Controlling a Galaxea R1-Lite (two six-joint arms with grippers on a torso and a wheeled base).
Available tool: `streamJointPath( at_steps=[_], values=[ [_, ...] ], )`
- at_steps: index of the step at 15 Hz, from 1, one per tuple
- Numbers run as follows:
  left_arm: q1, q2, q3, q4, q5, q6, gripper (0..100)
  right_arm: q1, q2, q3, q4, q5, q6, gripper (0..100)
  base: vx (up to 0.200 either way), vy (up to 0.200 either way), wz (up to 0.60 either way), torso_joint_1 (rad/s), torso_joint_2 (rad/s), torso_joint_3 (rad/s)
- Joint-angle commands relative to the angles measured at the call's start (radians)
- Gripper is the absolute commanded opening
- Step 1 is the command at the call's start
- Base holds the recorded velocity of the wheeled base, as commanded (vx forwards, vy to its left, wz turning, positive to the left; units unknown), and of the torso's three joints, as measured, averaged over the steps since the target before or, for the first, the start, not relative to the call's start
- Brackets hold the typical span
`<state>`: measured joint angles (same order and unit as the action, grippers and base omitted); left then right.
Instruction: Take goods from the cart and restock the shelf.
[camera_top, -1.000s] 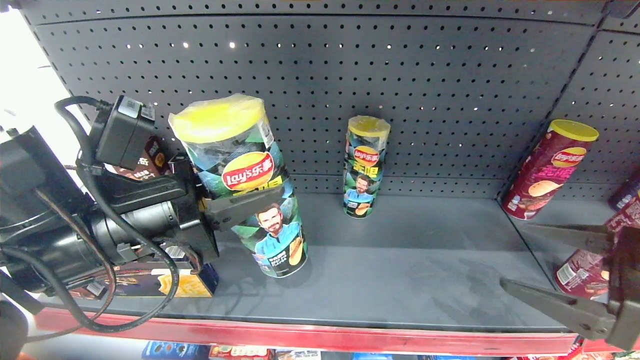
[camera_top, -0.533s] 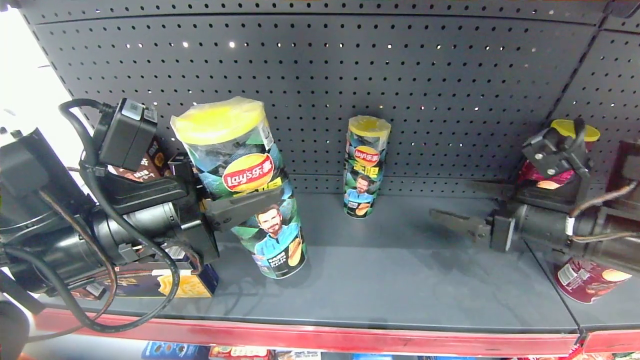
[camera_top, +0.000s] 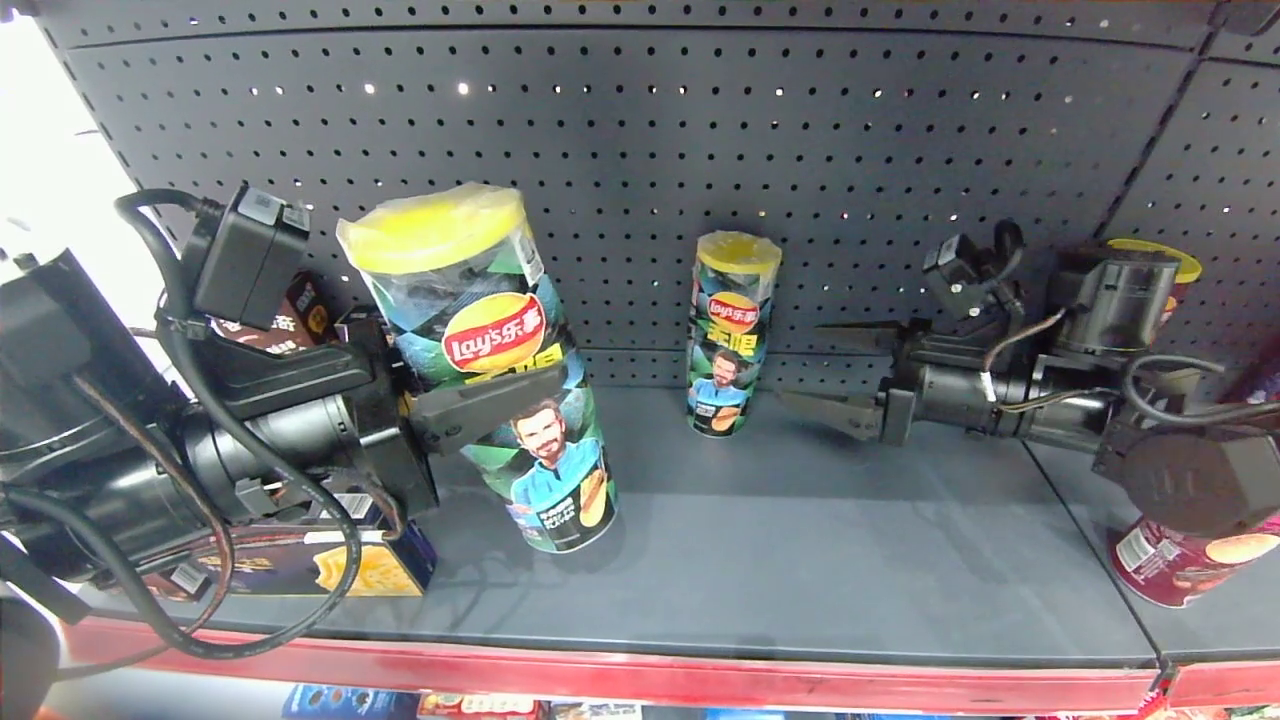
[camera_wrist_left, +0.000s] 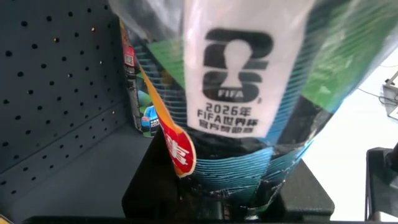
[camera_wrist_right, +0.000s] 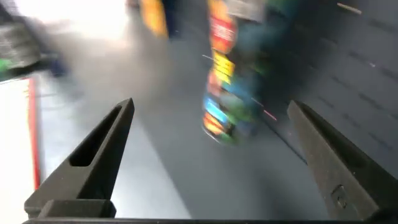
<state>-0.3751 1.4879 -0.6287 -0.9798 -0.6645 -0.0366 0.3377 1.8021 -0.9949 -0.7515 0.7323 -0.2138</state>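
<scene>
Head view: left claw (camera_top: 505, 385) was clamped on the tilted chip can (camera_top: 480, 330), base apparently on the shelf (camera_top: 820, 570).
Right claw (camera_top: 802, 364): apart, near the smaller can (camera_top: 730, 335).
Release: called for standing the can upright first.

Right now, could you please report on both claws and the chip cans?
Left claw shut on big chip can, tilted over the shelf. Right claw open, facing small chip can at the back. Nothing between them.
</scene>
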Motion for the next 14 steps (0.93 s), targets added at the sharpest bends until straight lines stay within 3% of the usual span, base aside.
streamJointPath(
  at_steps=[1, 4, 14],
  values=[
    [0.001, -0.001, -0.002, -0.002, 0.000, -0.002, 0, -0.020, 0.105, -0.076, -0.034, 0.108, -0.002, 100, 0.000, 0.000, 0.00, 0.000, 0.00, 0.000],
    [0.001, -0.001, -0.003, -0.007, 0.000, -0.016, 0, -0.022, 0.164, -0.133, -0.060, 0.180, -0.001, 100, 0.000, 0.000, 0.00, 0.000, 0.00, 0.000],
    [0.002, 0.000, 0.003, -0.014, 0.000, -0.023, 0, -0.017, 0.341, -0.263, -0.095, 0.185, -0.001, 100, 0.000, 0.000, 0.00, 0.000, 0.00, 0.000]
  ],
)
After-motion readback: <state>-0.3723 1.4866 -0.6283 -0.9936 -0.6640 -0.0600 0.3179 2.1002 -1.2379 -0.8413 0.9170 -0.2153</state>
